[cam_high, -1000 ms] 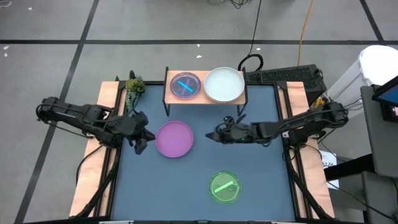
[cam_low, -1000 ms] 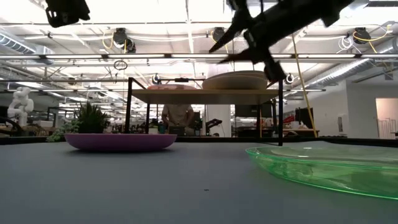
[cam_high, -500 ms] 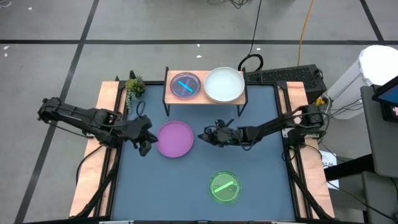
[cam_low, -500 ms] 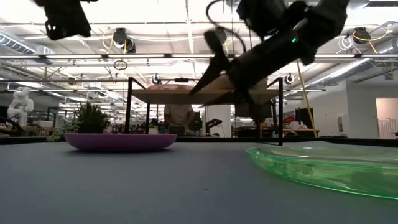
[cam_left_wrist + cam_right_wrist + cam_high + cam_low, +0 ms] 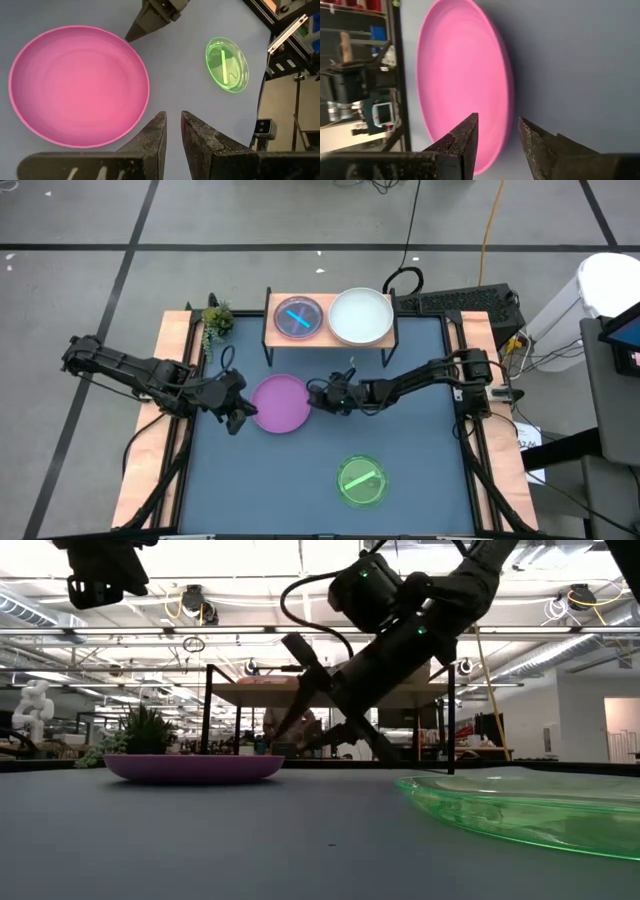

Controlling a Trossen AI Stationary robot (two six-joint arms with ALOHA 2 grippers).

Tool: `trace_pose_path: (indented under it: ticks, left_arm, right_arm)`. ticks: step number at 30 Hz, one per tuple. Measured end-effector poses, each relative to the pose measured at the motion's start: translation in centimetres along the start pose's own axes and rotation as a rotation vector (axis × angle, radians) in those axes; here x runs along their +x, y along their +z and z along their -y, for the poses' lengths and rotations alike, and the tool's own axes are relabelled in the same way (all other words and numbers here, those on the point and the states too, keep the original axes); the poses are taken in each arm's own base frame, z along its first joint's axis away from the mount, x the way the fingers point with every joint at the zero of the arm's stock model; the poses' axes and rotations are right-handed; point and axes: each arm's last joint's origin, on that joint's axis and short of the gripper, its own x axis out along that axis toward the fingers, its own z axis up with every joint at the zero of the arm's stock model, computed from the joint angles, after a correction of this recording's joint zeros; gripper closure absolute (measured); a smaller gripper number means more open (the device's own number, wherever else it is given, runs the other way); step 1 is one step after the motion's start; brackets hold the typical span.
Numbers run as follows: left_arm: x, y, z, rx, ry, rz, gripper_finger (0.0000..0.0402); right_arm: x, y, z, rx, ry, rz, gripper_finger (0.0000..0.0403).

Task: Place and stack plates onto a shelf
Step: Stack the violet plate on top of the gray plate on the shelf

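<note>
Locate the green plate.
In the high view, the green plate lies alone on the table's near right part, below the right gripper and away from the purple plate.

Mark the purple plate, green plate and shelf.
purple plate (image 5: 280,403): high view, plate centre.
green plate (image 5: 362,481): high view, its middle.
shelf (image 5: 327,340): high view, bare board edge.

My counter (image 5: 420,480) is a matt, smooth blue-grey sheet. The purple plate (image 5: 281,403) looks like opaque, softly glossy plastic; the green plate (image 5: 361,480) is translucent and shiny. The shelf (image 5: 330,342) has a pale wood top on thin black metal legs. My left tool's fingers (image 5: 202,142) look rough, grainy black.
</note>
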Motion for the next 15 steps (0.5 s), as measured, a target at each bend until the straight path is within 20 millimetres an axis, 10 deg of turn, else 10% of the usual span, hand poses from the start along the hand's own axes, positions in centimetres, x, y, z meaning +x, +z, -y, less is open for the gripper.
trace_pose_path:
  ticks: [15]
  left_arm:
    - [-0.01, -0.05, 0.04, 0.019, -0.002, -0.002, 0.0339]
  right_arm:
    - [0.92, 0.55, 0.83, -0.028, -0.014, 0.066, 0.0277]
